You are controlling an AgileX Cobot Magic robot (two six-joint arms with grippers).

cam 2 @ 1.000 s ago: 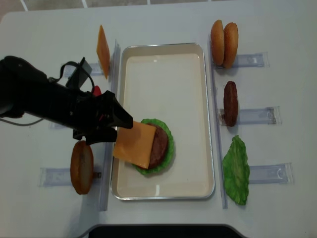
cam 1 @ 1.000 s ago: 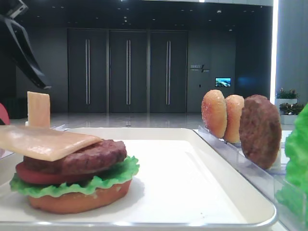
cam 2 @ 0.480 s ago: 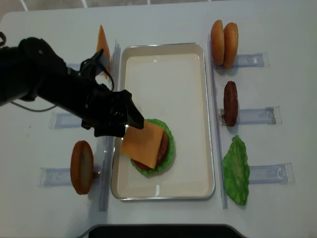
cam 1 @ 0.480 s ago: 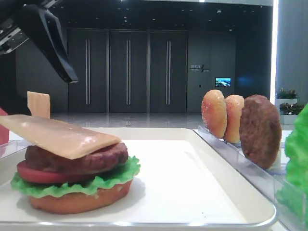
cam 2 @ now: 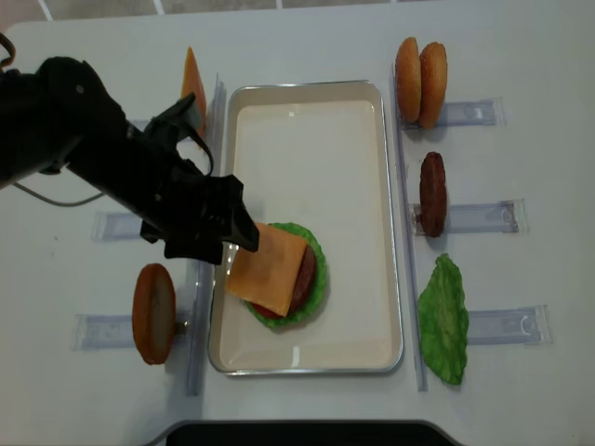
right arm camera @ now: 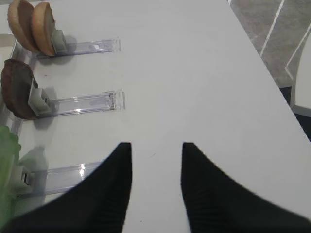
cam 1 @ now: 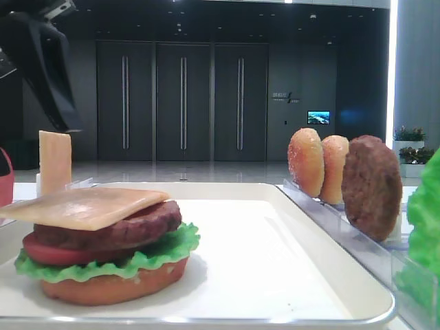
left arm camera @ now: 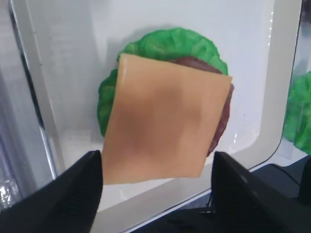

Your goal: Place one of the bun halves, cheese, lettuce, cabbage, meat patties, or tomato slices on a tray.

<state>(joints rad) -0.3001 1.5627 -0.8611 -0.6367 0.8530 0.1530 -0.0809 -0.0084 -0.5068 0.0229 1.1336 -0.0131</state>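
A pale orange cheese slice lies on top of a stack at the near left of the cream tray. Seen from the low side, the cheese rests on a brown patty, over tomato, lettuce and a bun half, and it overhangs to the left. My left gripper hangs open above the stack's left side. In the left wrist view the cheese lies below, between the spread fingers. My right gripper is open over bare table.
Clear holder strips flank the tray. On the right stand two bun halves, a patty and a lettuce leaf. On the left are an upright cheese slice and a bun half. The tray rim is low.
The cheese has moved right onto the patty and dropped from a tilt to nearly flat. My left gripper has barely moved and is still at the stack with its jaws still wide.
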